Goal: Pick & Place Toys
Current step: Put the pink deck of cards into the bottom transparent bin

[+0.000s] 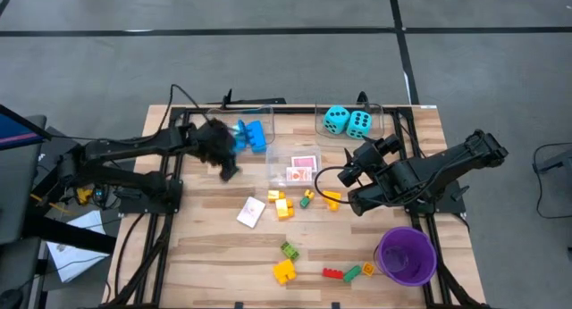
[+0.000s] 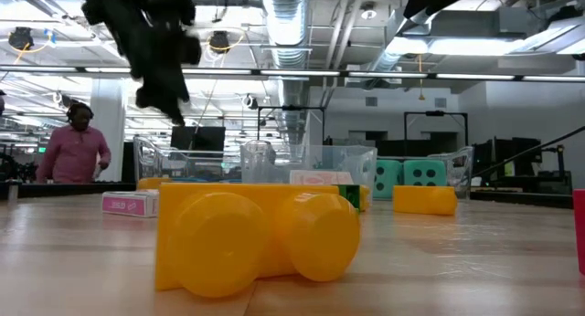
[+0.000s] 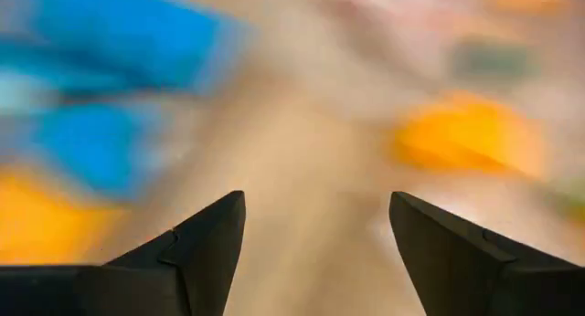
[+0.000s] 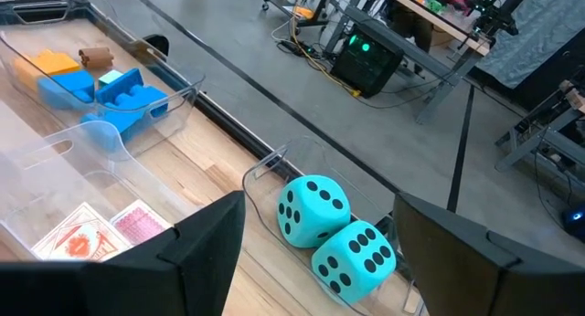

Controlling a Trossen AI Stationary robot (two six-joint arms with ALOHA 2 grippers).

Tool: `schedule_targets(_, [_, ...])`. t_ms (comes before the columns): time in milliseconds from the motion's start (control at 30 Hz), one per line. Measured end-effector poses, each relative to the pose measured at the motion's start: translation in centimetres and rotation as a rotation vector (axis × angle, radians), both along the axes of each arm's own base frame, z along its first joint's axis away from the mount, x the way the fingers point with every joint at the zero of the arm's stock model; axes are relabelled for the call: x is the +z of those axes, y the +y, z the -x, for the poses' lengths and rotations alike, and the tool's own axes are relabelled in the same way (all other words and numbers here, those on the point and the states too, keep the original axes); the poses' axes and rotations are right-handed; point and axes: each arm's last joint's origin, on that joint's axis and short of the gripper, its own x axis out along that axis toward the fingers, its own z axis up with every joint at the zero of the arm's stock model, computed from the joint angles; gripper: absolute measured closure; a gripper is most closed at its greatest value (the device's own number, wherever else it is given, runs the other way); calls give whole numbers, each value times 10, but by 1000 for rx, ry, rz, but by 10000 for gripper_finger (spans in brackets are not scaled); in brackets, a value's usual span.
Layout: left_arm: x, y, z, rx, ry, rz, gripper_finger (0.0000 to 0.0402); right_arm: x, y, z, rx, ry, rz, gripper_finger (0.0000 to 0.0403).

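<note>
Blue bricks (image 1: 252, 135) lie in the far left clear bin (image 4: 183, 95); they also show in the right wrist view (image 4: 110, 97). Two turquoise dice (image 1: 347, 121) sit in the far right bin and show in the right wrist view (image 4: 334, 229). Card packs (image 1: 304, 166) lie in the middle bin, and one pack (image 1: 251, 211) lies on the table. Loose yellow (image 1: 284, 206), orange (image 1: 332, 199), green (image 1: 290, 250) and red (image 1: 332, 273) bricks lie on the table. My left gripper (image 3: 315, 234) is open and empty in the air beside the blue-brick bin (image 1: 228, 164). My right gripper (image 4: 320, 252) is open and empty, right of the middle bin (image 1: 347, 172).
A purple cup (image 1: 407, 255) stands at the near right. A big yellow brick (image 2: 256, 238) lies close to the low camera, near the table's front edge (image 1: 284, 271). A person (image 2: 78, 147) stands in the room beyond the table. The bins line the far edge.
</note>
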Motion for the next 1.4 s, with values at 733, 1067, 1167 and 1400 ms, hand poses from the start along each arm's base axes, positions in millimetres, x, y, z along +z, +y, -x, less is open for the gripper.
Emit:
schedule_targets(733, [63,-150,-31,25,-284,-316,8,-1,0,0,2,5,-25,131])
schedule_targets(1067, [8,-161,-51,149,3,-187,4,-5,0,0,3,21,-23,131])
schedule_targets(1167, [-7,-165,-58,176,55,-186,4,-5,0,0,3,21,-23,131])
schedule_targets(1400, [-40,-165,-71,215,194,-151,2,-5,0,0,3,21,-23,131])
